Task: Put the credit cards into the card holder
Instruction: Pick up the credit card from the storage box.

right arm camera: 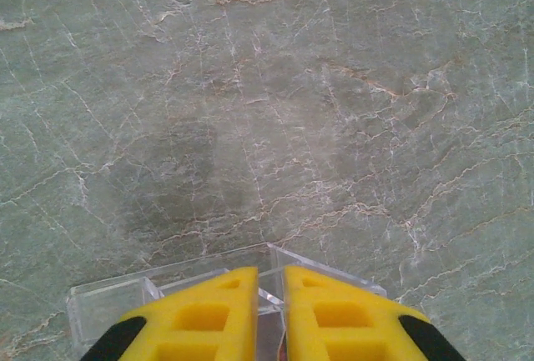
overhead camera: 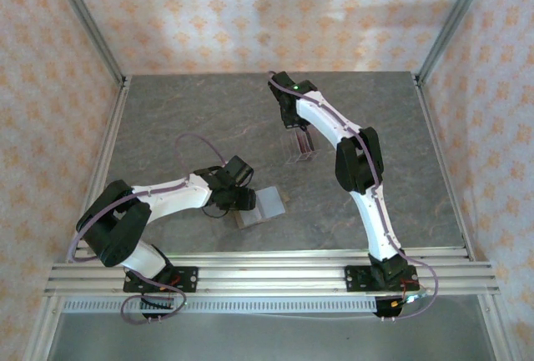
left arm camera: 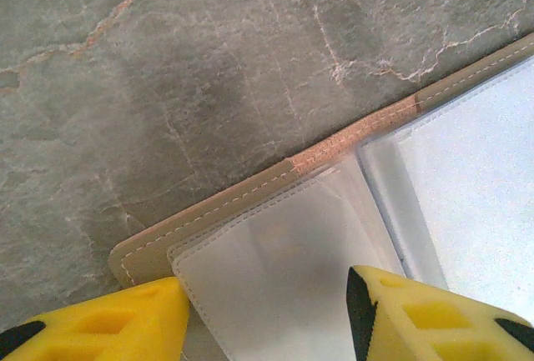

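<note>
The card holder (overhead camera: 265, 205) lies open on the table, its tan-brown edge and pale sleeves (left arm camera: 275, 244) facing up. My left gripper (left arm camera: 263, 288) is open just over it, one finger at the tan corner and the other on the sleeve (overhead camera: 240, 198). At mid-table, my right gripper (overhead camera: 301, 120) reaches down into the clear slotted rack (overhead camera: 302, 152), where dark credit cards stand. In the right wrist view its fingers (right arm camera: 269, 271) are nearly together, with a reddish sliver of a credit card (right arm camera: 283, 349) showing in the gap between them, still in the rack.
Grey marbled tabletop (overhead camera: 183, 119) stretches around both arms. Aluminium frame rails (overhead camera: 267, 269) run along the near edge, with posts at the back corners and patterned walls behind. The rack stands about a hand's width beyond the wallet.
</note>
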Robot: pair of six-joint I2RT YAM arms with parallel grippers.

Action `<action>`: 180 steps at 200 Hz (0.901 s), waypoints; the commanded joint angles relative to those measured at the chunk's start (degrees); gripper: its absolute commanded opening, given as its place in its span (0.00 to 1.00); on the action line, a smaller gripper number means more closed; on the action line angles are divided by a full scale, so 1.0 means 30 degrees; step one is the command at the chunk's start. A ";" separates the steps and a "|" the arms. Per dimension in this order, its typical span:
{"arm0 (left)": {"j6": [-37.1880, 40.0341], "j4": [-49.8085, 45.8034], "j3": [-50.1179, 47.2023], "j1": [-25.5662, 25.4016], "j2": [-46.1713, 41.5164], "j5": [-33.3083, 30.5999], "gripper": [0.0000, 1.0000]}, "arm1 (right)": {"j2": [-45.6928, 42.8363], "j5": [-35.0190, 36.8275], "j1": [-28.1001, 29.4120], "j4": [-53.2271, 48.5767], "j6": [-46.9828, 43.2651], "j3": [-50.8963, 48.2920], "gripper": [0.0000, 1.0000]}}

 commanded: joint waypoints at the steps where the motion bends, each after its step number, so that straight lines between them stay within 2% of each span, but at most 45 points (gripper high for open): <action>1: 0.0080 0.0153 0.0441 0.0079 0.0150 -0.0027 0.54 | -0.0122 0.0823 0.0139 -0.0656 -0.0237 -0.0377 0.15; 94: 0.0080 0.0130 0.0427 0.0095 0.0063 -0.0077 0.53 | -0.0211 0.0906 0.0197 -0.0687 -0.0237 -0.0538 0.12; 180: 0.0054 0.0089 0.0405 0.0103 0.0004 -0.0086 0.53 | -0.0304 0.1481 0.0296 -0.0912 -0.0325 -0.0391 0.03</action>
